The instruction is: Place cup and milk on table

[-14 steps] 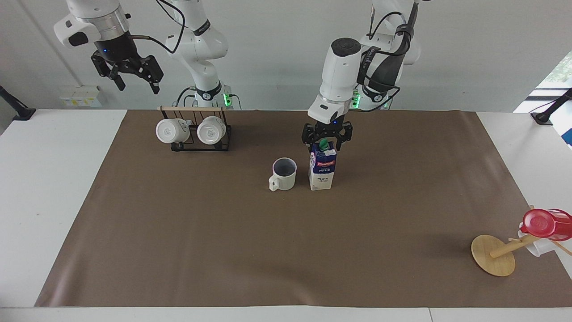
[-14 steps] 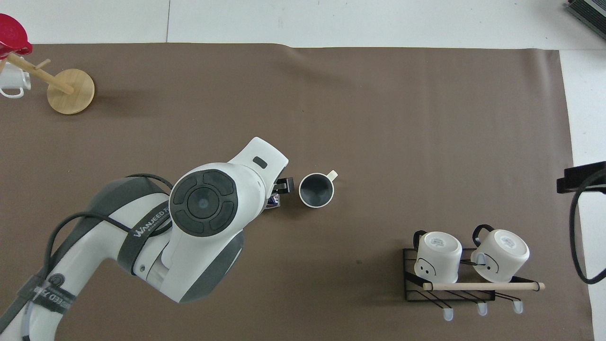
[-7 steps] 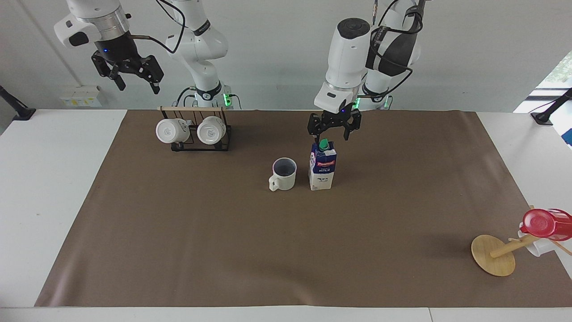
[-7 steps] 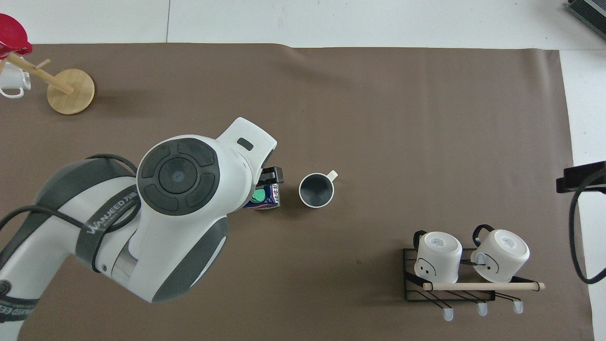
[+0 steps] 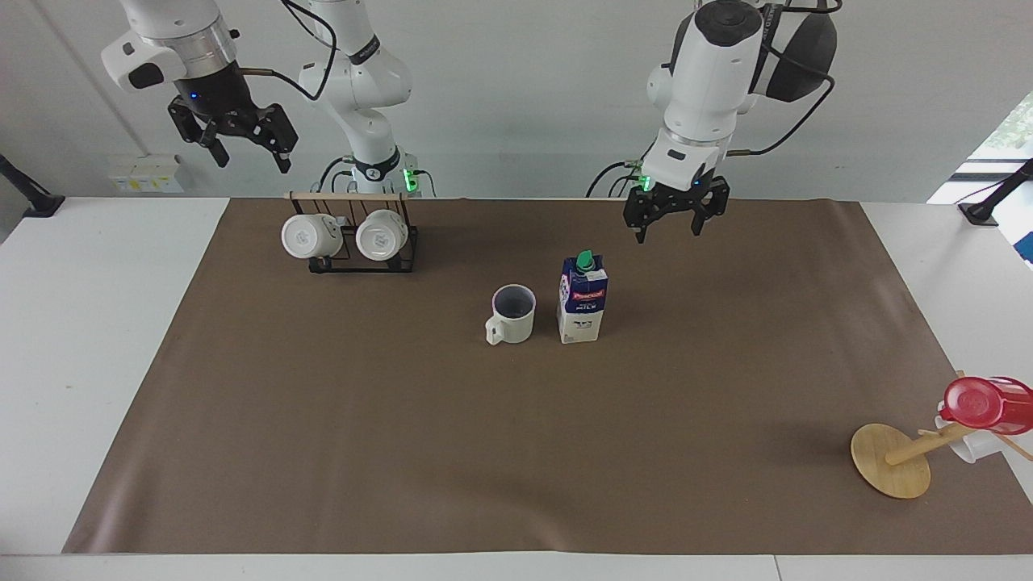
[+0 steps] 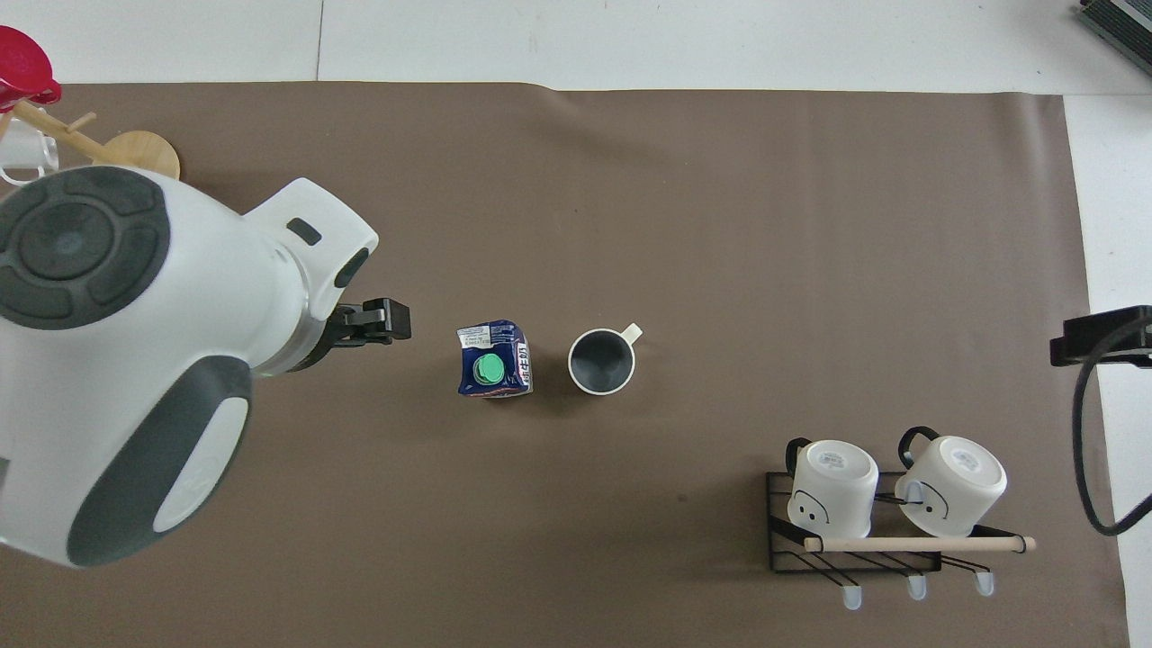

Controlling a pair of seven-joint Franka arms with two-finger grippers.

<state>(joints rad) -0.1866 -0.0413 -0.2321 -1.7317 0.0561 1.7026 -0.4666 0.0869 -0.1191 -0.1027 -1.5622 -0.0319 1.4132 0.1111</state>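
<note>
Where the brown sheet (image 5: 516, 452) covers the white bench (image 5: 89, 339), a pale grey wall rises along the robots' edge. One cup (image 5: 513, 314) and one milk (image 5: 583, 298) carton stand upright just beside each other, not touching, near the middle of the sheet, the milk toward the left arm's end.

The overhead view looks into the cup's dark inside and onto the milk's green cap (image 6: 490, 368); the facing view alone shows the carton's red label. It also shows both pincers whole: the left pincer (image 5: 669, 228) hangs open and empty over the sheet near the robots' edge, and the right pincer (image 5: 245, 150), also open and empty, waits high above the wire rack (image 5: 361, 257).

Two white mugs (image 5: 310, 236) hang on that rack. One red cup (image 5: 986, 403) sits on the upright wooden stand (image 5: 890, 461) at the left arm's end.
</note>
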